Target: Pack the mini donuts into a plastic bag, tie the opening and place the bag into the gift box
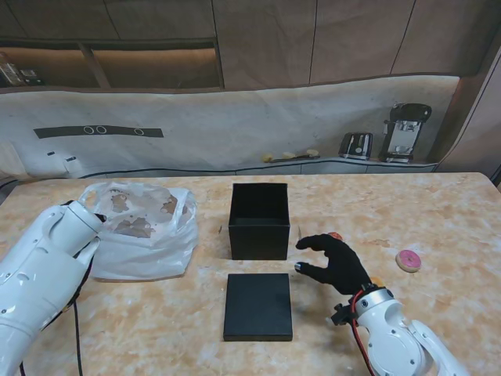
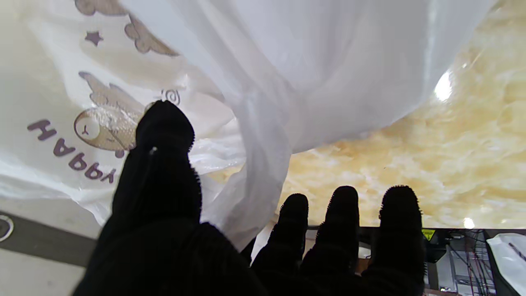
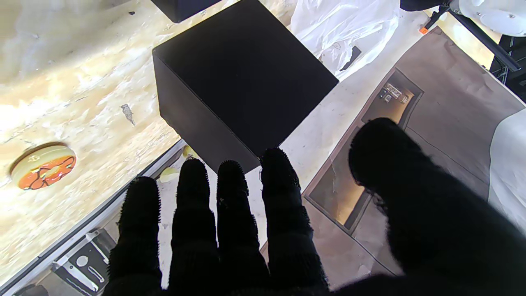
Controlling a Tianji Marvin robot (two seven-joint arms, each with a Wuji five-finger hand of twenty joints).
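Packing step, bag untied. Nearest you: flat black square lid (image 1: 258,305) on the marble bench (image 1: 438,211). Your right hand (image 1: 335,261) hovers spread, empty, between the open black gift box (image 1: 259,219) and a pink-iced mini donut (image 1: 408,260); next, grab that donut. Left hand (image 2: 230,230) pinches the white printed plastic bag (image 1: 145,231) rim. Nothing's blocking.

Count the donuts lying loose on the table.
2. An orange donut lies just beyond the right hand, partly hidden by its fingers; a pink donut lies farther right. More may sit unseen in the bag.
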